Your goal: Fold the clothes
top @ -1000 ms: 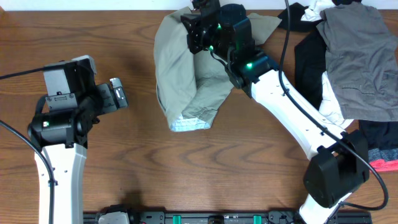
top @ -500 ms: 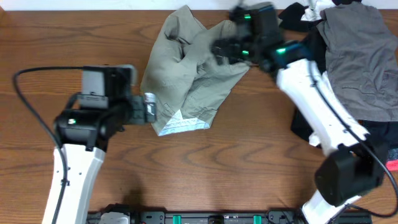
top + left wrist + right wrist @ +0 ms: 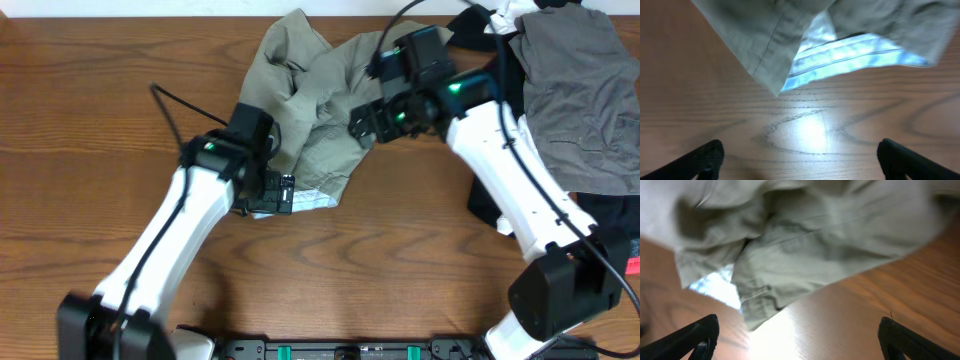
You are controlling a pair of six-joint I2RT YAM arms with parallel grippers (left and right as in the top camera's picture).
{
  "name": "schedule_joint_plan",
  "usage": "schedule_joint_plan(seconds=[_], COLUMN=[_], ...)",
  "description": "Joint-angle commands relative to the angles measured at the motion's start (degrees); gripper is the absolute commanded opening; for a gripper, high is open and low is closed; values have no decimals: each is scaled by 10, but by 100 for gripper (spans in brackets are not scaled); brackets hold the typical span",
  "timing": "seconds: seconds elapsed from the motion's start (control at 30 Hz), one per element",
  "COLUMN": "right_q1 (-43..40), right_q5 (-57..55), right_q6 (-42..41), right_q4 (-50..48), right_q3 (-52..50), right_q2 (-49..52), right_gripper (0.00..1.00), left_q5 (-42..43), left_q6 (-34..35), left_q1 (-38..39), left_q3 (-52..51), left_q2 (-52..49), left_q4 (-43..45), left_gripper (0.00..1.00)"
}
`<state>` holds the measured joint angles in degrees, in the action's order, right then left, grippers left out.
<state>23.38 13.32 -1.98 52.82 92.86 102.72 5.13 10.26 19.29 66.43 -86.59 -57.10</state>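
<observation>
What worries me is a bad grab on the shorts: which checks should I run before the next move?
1. Left pincer open and empty: ok.
2. Right pincer open and empty: ok.
3. Khaki shorts spread flat: not ok, bunched, whitish pocket lining showing at the near edge.
4. Graspable edge ahead of the left pincer: ok, a shorts corner lies on the table just ahead of it.
5. Shorts apart from the black garment: cannot tell, the right arm covers that side.

Overhead looks straight down; both low wrist views closely share the clothes [image 3: 310, 90]
</observation>
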Motion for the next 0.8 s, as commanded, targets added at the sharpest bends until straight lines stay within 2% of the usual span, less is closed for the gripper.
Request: schedule_joint_plan(seconds=[0.0,0.23,0.33,0.4,0.53,0.63,0.7,0.77], right_q1=[31,51,42,31,7,-10,-20,-30], right_q5=[-7,-28,-28,-28,-28,-28,-28,-22], right_q6=[32,34,33,32,24,24,24,24], right_q4=[-3,-32,-45,-51,-56,-60,-64,-68], right_q3=[-18,-40,-40,-40,-40,-40,-40,-40], right_q2=[15,47,48,48,48,48,48,48], right_gripper=[97,86,85,84,82,83,83,83], left_q5=[-20,-24,-52,-70,-78,-78,-78,-78], left_q6=[58,95,130,175,320,400,434,453], left_q1=[1,1,1,1,1,1,1,1], left_q3=[-5,-5,-6,-8,-26,-52,-75,-99], left_q2=[-52,-108,-119,-125,-139,-146,-150,-155], left_q4=[-3,23,41,51,70,102,137,177], left_gripper=[93,86,85,84,81,79,75,66])
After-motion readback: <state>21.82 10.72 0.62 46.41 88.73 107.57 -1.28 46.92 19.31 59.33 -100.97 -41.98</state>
